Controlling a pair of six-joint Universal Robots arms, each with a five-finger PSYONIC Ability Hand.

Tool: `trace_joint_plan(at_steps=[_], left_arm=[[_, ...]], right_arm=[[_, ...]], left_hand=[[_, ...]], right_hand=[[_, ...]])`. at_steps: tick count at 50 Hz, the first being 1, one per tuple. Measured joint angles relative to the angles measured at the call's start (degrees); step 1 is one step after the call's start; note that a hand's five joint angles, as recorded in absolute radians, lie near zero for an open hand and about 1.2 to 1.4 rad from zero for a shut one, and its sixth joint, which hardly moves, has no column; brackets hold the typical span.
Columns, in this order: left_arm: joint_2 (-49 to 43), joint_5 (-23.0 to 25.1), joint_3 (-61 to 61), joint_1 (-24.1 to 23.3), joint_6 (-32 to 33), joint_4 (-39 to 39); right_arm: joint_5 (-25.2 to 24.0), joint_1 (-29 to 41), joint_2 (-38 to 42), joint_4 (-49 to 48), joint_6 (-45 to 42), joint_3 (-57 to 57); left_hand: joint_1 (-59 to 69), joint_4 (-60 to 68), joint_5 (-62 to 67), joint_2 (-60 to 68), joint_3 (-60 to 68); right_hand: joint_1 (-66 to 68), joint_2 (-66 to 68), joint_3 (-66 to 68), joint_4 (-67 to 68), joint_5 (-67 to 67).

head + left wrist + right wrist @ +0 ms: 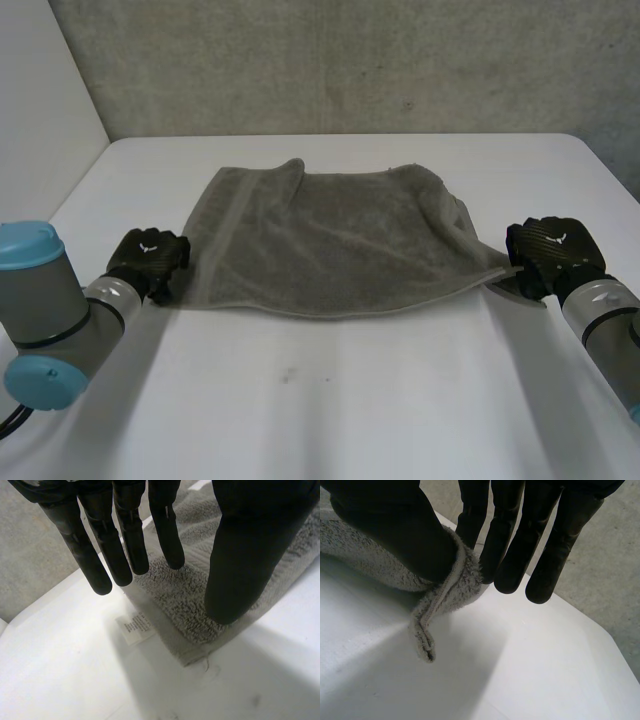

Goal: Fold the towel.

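Note:
A grey towel (330, 240) lies spread on the white table (330, 400), rumpled along its far edge. My left hand (148, 258) is at its near left corner. In the left wrist view the left hand (250, 555) has straight fingers (120, 550) and a thumb held apart just above that flat corner (185, 610), so it is open. My right hand (548, 255) is at the near right corner. In the right wrist view the right hand (520, 540) pinches the towel corner (445, 595) between thumb and fingers, and the doubled tip hangs just above the table.
A small white label (136, 627) sticks out from under the towel's left edge. A grey wall (350, 60) stands behind the table's far edge, and a white panel (40, 100) stands at the left. Bare table lies in front of the towel.

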Motion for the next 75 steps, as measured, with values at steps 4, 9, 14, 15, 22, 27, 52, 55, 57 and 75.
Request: trace_joint_plan(at_steps=[4, 9, 14, 15, 22, 27, 52, 55, 57, 75], left_arm=[[-0.35, -0.02, 0.12, 0.10, 1.13, 0.00], [-1.48, -0.15, 0.86, 0.13, 1.30, 0.04], [-2.37, -0.57, 1.46, 0.13, 1.26, 0.03], [-2.50, -0.65, 1.55, 0.13, 1.26, 0.02], [-2.94, -0.99, 1.77, 0.12, 1.29, -0.18], [-2.94, -1.00, 1.71, 0.10, 1.33, -0.29], [-7.30, -1.14, 6.65, 0.04, 1.25, -0.02], [-7.39, -1.11, 6.74, 0.05, 1.27, 0.01], [-7.29, -1.10, 6.77, 0.04, 1.25, 0.05], [7.12, -5.22, 0.32, 0.06, -1.70, -0.64]], right_arm=[[0.01, 0.00, 0.01, 0.00, -0.02, 0.03], [0.05, 0.00, 0.07, -0.08, -0.09, 0.08], [0.04, 0.00, 0.17, -0.19, -0.11, 0.15], [0.03, 0.00, 0.22, -0.22, -0.12, 0.16], [0.00, 0.00, 0.61, -0.42, -0.19, 0.15], [-0.01, 0.00, 0.79, -0.52, -0.21, 0.13], [0.08, 0.00, 0.99, -0.62, -0.21, 0.29], [0.08, 0.00, 1.04, -0.62, -0.22, 0.29], [0.08, 0.00, 1.12, -0.62, -0.25, 0.30], [0.18, 0.07, 0.79, 0.13, -0.77, -0.32]], left_hand=[[0.00, 0.03, 0.10, 0.06, 0.07], [0.55, 0.81, 0.92, 0.80, 0.82], [0.54, 0.81, 0.91, 0.80, 0.82], [0.53, 0.76, 0.86, 0.76, 0.78], [0.01, 0.04, 0.00, 0.00, 0.01], [-0.09, -0.15, -0.18, -0.15, -0.17], [8.20, 8.08, 6.31, 8.06, 8.06], [10.71, 10.83, 8.48, 10.81, 10.78], [18.35, 18.08, 18.28, 18.68, 18.66], [28.08, 31.56, 30.00, 31.27, 31.32]], right_hand=[[0.00, 0.00, 0.00, 0.00, 0.00], [0.00, 0.00, 0.00, 0.00, 0.00], [0.00, 0.00, 0.00, 0.00, 0.00], [0.00, 0.00, 0.00, 0.00, 0.00], [0.00, 0.00, 0.00, 0.00, 0.00], [0.00, 0.00, 0.00, 0.00, 0.00], [0.00, 0.00, 0.01, 0.00, 0.00], [-0.02, 0.00, 0.00, 0.00, 0.00], [-0.02, 0.00, 0.00, 0.00, 0.00], [-0.02, 0.00, 0.00, 0.00, 0.00]])
